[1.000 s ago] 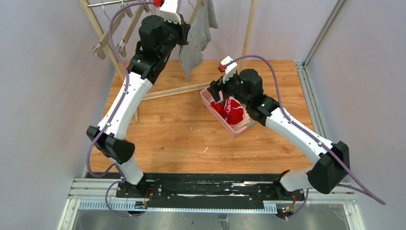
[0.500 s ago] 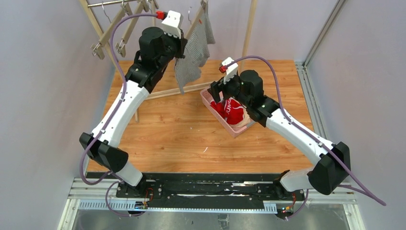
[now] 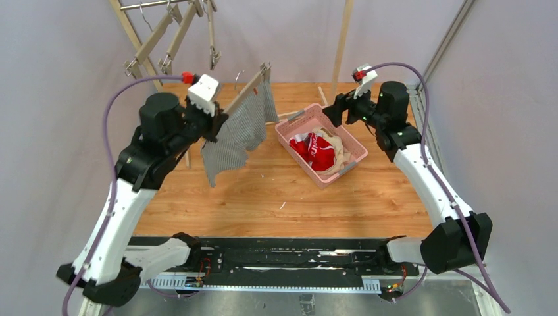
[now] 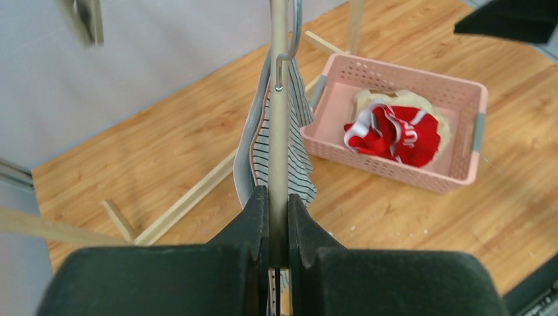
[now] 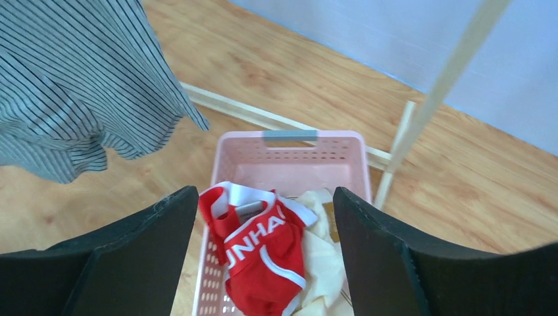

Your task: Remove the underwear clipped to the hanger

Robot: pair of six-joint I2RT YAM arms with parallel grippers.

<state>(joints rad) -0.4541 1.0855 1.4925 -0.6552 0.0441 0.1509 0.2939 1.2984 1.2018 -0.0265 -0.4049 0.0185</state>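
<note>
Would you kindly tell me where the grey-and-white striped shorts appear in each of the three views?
Top external: the striped shorts hang left of centre, below the hanger.
Left wrist: the shorts sit mid-frame, draped beside the upright hanger bar.
Right wrist: the shorts fill the upper left corner.
Shared landmark: the pink basket, to the right of the shorts in every view.

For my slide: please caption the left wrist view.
Left fingers shut on the hanger carrying striped underwear; pink basket holds red pair and cream pair.
</note>
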